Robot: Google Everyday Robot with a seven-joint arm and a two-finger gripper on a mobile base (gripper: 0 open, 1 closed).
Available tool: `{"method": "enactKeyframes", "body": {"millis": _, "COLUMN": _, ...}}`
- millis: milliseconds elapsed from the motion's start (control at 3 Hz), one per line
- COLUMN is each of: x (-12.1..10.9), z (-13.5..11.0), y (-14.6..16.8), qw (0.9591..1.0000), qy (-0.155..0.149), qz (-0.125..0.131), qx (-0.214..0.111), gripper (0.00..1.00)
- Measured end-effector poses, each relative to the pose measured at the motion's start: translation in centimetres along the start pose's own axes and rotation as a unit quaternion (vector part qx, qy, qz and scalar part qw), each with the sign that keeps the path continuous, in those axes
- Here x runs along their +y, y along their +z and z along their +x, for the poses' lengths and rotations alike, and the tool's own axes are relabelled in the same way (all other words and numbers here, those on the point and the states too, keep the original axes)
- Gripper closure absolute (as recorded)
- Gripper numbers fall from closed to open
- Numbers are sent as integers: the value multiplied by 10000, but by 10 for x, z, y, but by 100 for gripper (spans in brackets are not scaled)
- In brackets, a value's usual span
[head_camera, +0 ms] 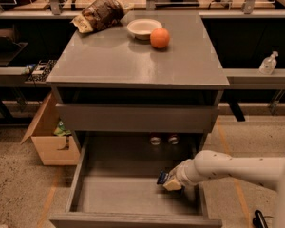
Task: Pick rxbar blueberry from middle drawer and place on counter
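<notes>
Inside drawer, navy rxbar in hand

The counter is a smooth grey top, and three things lie on it, all toward its back edge. An orange sits right of the middle. A shallow white bowl lies just left of the orange and slightly behind it. A brown-and-yellow snack bag lies farther left of the orange, at the back left corner. The gripper is well below the orange, inside the open middle drawer.
</notes>
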State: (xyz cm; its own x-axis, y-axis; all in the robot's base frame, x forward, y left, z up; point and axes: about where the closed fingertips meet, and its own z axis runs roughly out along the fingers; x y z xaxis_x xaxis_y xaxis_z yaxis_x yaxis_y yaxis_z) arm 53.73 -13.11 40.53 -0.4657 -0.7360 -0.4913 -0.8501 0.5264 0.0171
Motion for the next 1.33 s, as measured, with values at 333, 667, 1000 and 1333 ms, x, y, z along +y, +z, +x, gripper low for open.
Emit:
{"method": "enactKeyframes", "body": {"millis": 333, "x": 5, "z": -41, "y": -94, "qw": 9951, "qy": -697, "qz": 451, "qx": -533, "gripper": 100}}
{"method": "enactKeyframes", "body": {"millis": 667, "x": 2, "z": -66, "y": -158, "qw": 9871, "qy": -1163, "qz": 783, "qx": -773, "gripper": 100}}
{"method": "enactKeyframes", "body": {"millis": 1000, "x": 2, "z": -66, "y": -158, "qw": 9872, "qy": -1161, "qz": 780, "qx": -773, "gripper": 100}}
{"method": "enactKeyframes", "body": {"millis": 1333, "x": -5, "z": -88, "y": -193, "qw": 9779, "qy": -1459, "qz": 1102, "qx": -1010, "gripper": 100}}
